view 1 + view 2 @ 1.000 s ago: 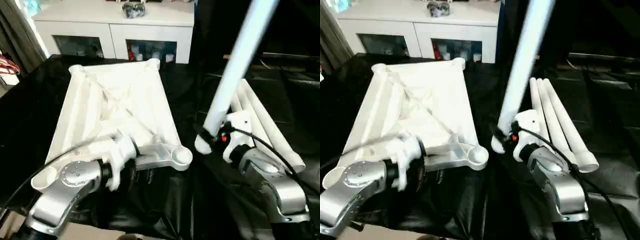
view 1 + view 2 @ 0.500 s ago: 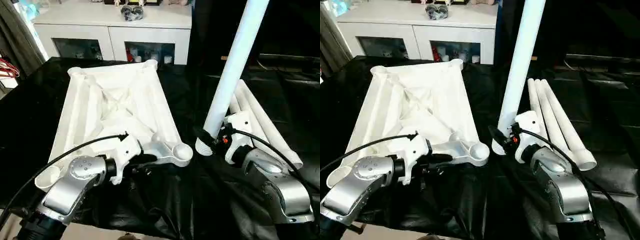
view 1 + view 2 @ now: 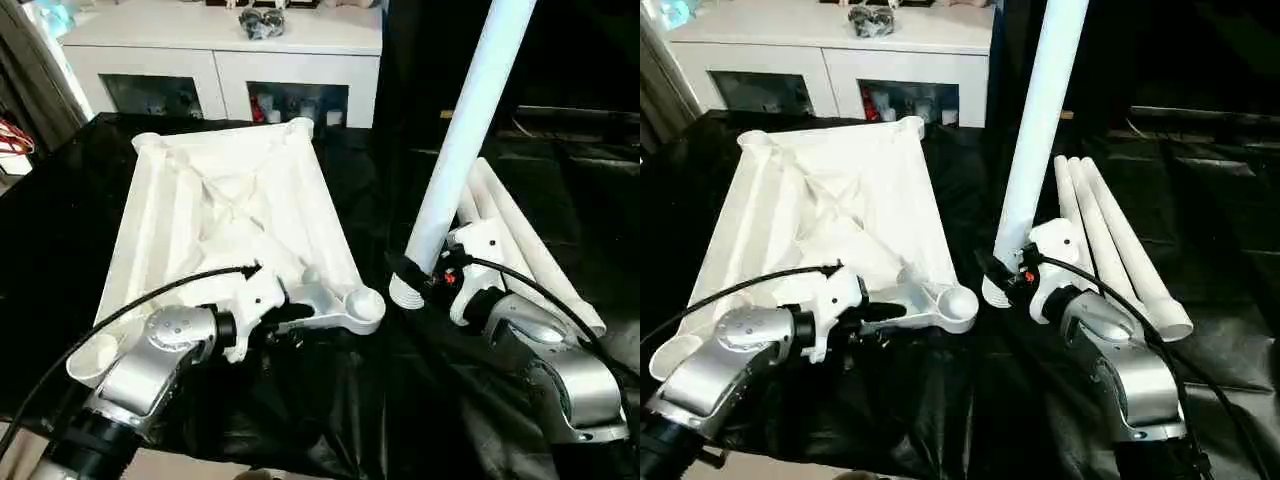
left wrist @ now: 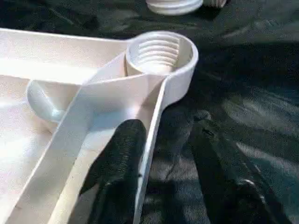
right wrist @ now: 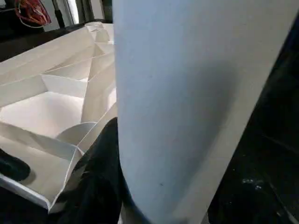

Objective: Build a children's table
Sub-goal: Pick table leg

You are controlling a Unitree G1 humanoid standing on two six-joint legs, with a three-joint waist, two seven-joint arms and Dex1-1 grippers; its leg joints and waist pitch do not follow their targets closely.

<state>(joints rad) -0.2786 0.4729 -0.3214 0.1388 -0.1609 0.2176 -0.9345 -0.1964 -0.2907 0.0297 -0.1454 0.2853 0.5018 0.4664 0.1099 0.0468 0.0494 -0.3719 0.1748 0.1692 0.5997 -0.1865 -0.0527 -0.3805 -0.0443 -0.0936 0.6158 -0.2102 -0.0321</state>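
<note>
While the left gripper [image 4: 161, 154] straddles the near rim of the upside-down table top [image 3: 225, 215], fingers apart, the right gripper [image 3: 425, 282] clamps one leg [image 3: 462, 140] upright just right of the threaded corner socket [image 4: 161, 51]; next it probably needs lining up and screwing in

Black-draped tabletop [image 3: 60, 240] carrying white table parts.

Covered in glossy, wrinkled black sheeting. Lying upside down on the left half: the rectangular table top [image 3: 225, 215], X-ribs facing up, threaded round socket [image 4: 161, 51] at its near corner. Resting side by side on the right half, well apart from it: a bundle of long white legs [image 3: 1110, 245], flared ends toward the near edge.
</note>
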